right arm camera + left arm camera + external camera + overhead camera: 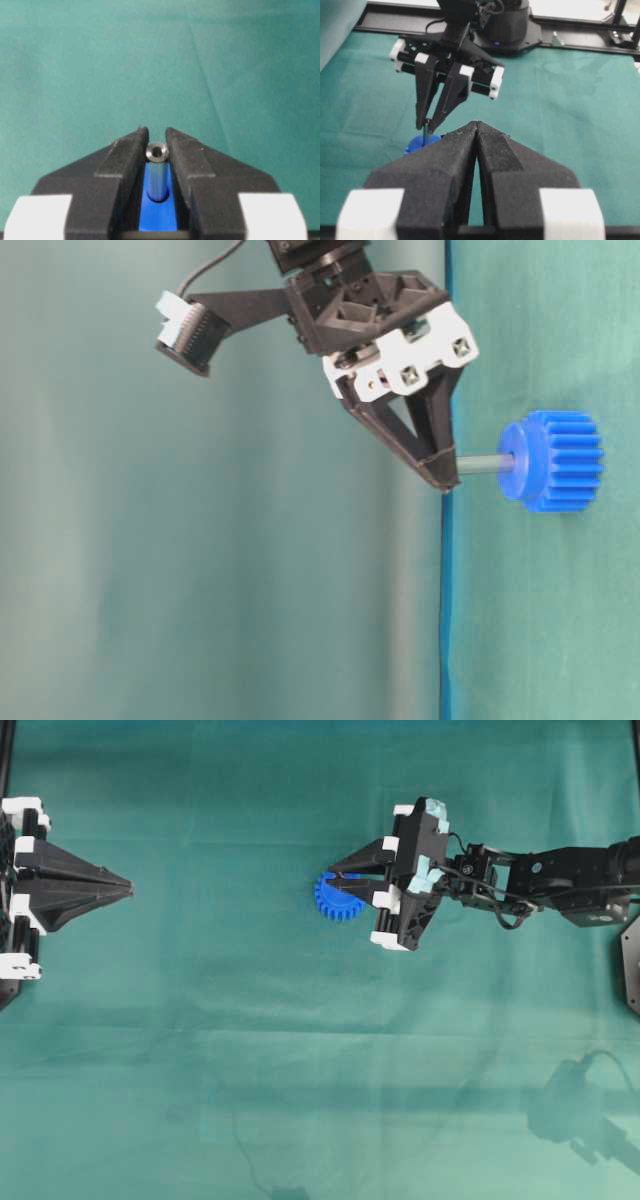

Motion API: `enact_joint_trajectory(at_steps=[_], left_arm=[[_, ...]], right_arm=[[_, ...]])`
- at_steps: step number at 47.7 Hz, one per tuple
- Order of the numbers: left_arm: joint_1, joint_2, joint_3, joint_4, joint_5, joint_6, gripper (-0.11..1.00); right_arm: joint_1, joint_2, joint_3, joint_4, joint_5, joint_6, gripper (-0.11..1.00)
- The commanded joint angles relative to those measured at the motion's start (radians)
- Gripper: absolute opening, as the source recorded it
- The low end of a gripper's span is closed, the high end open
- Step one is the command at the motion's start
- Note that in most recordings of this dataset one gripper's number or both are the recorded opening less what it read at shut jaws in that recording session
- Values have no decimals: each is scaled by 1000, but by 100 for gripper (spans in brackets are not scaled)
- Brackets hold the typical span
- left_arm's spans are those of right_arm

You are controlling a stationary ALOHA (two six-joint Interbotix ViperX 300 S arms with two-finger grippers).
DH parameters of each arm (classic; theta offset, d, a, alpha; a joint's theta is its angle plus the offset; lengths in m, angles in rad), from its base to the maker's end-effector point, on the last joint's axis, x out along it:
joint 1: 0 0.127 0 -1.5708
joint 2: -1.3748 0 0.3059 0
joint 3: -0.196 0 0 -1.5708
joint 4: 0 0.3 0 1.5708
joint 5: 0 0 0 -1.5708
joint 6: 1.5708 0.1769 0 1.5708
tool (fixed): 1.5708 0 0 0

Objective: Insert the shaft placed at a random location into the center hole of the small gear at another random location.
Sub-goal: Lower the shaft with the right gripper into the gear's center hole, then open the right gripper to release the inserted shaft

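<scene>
The small gear (335, 900), bright blue and toothed, lies flat on the green cloth near the middle. The silvery shaft (157, 172) stands upright with its lower end in the gear's raised hub (515, 462), at the center hole, whose dark edge shows beside it. My right gripper (336, 878) hangs over the gear, shut on the shaft's upper end (476, 464). In the right wrist view the fingers (127, 152) flank the shaft, with blue gear (157, 217) below. My left gripper (128, 888) rests shut and empty at the far left, pointing toward the gear (417, 145).
The green cloth (300, 1070) covers the whole table. The right arm (560, 880) reaches in from the right edge. A black base and rail (510, 30) stand behind the right arm in the left wrist view.
</scene>
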State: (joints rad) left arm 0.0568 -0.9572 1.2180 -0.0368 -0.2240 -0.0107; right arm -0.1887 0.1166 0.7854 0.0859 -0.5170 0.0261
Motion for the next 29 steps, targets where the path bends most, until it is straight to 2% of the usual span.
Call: enact_joint_trajectory(at_steps=[1,29], left_arm=[[-3,5,-11,-2,-8,0,-1],[-2,5,-11,-2,-6,0,-1]], right_arm=[[3,-5,-8,8,-15,0,13],[11,66,-11,17,-46,3,13]])
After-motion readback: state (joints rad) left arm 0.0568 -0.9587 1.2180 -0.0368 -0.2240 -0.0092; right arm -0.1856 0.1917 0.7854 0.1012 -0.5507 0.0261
